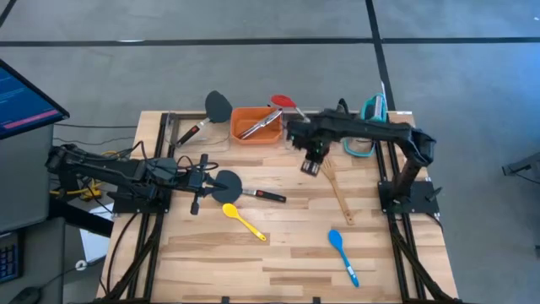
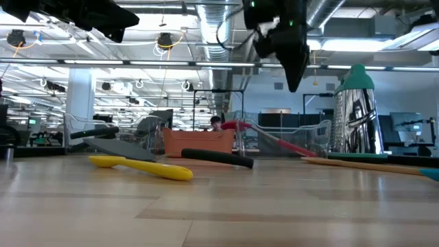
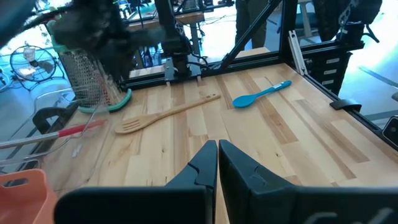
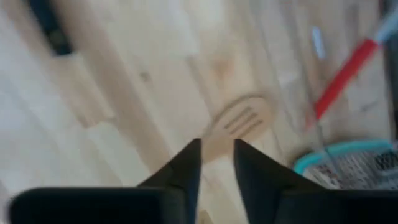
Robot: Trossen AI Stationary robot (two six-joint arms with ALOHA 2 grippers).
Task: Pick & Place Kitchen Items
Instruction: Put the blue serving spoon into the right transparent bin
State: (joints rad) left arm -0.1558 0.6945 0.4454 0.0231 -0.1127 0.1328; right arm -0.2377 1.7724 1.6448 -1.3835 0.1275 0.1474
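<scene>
At the worktop's (image 1: 287,253) left, the left gripper (image 1: 199,179) hovers by a black spatula (image 1: 229,183), jaws pressed together on nothing. Just right lie the yellow spoon (image 1: 241,220) and, farther back, the orange bin (image 1: 256,124) holding metal tongs (image 1: 260,125). The right gripper (image 1: 311,166), jaws slightly spread and empty, hangs over the head of the wooden slotted spatula. The blue spoon (image 1: 343,252) lies nearer the front.

No text or label can be read
</scene>
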